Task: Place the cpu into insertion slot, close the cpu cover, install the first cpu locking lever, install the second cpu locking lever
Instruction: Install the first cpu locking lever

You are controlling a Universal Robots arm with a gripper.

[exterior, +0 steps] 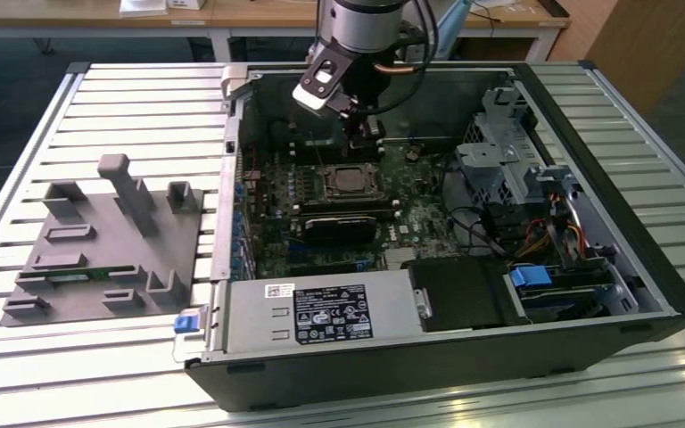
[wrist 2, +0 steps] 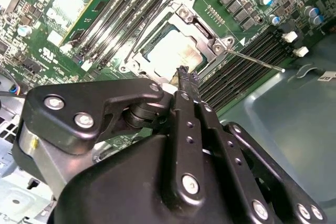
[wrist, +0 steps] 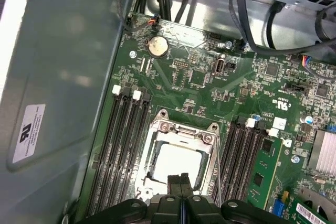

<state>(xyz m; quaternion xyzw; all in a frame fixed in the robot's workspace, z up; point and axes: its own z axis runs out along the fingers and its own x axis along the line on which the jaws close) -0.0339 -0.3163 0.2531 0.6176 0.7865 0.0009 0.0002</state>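
Note:
The cpu [wrist 2: 172, 51] [wrist: 176, 162], a pale silvery square, lies in the insertion slot [exterior: 349, 181] on the green motherboard. The cpu cover [wrist 2: 202, 30] [wrist: 184, 129], a thin silver frame, lies flat around it with the chip showing through its window. A thin metal locking lever [wrist 2: 257, 60] sticks out from one corner of the socket over the memory slots. My gripper [exterior: 367, 141] [wrist 2: 185, 73] [wrist: 179, 178] hovers just above the socket's edge. Its black fingers are shut together with nothing between them.
The open computer case [exterior: 628, 267] holds a black heatsink-like block [exterior: 340, 223], a grey power supply box [exterior: 318, 312], a drive cage [exterior: 498, 152] and cables [exterior: 545, 236]. A grey fixture [exterior: 104, 241] stands on the slatted table at the exterior view's left.

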